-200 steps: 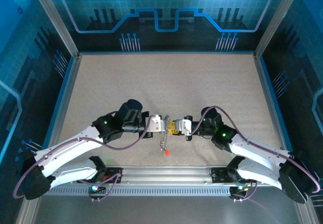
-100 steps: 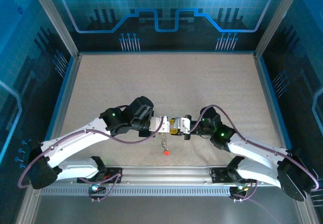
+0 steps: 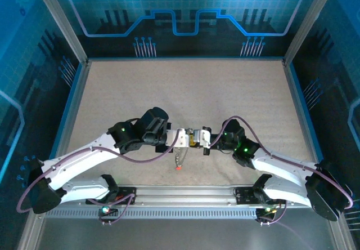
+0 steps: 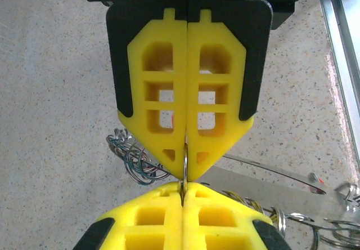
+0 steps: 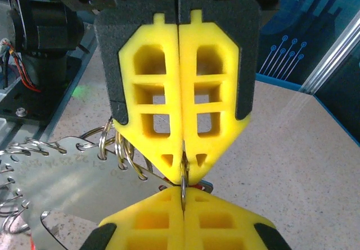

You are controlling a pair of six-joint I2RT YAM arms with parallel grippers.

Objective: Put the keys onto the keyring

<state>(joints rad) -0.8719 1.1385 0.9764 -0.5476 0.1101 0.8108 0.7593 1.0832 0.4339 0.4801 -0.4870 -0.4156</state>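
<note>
Both grippers meet tip to tip above the table's near middle. The keyring (image 4: 184,159) is a thin grey metal ring seen edge-on, pinched between the yellow fingers of my left gripper (image 4: 185,174). My right gripper (image 5: 183,177) is shut on the same keyring (image 5: 183,183) from the other side. In the top view the left gripper (image 3: 181,138) and right gripper (image 3: 198,139) almost touch. Keys (image 3: 179,157) dangle beneath them, the lowest with a red head (image 3: 178,168). A flat silvery plate (image 5: 73,185) with small split rings (image 5: 112,143) through its holes hangs beside the fingers.
A bundle of thin wire rings (image 4: 132,157) hangs left of the left fingers. The speckled beige table (image 3: 185,92) spreads behind the arms. A metal rail (image 3: 185,193) runs along the near edge, and frame posts (image 3: 298,30) stand at the corners.
The joined grippers have stayed about in place and the left gripper has turned slightly. The dangling keys moved left. The right gripper loosened briefly and is shut again.
</note>
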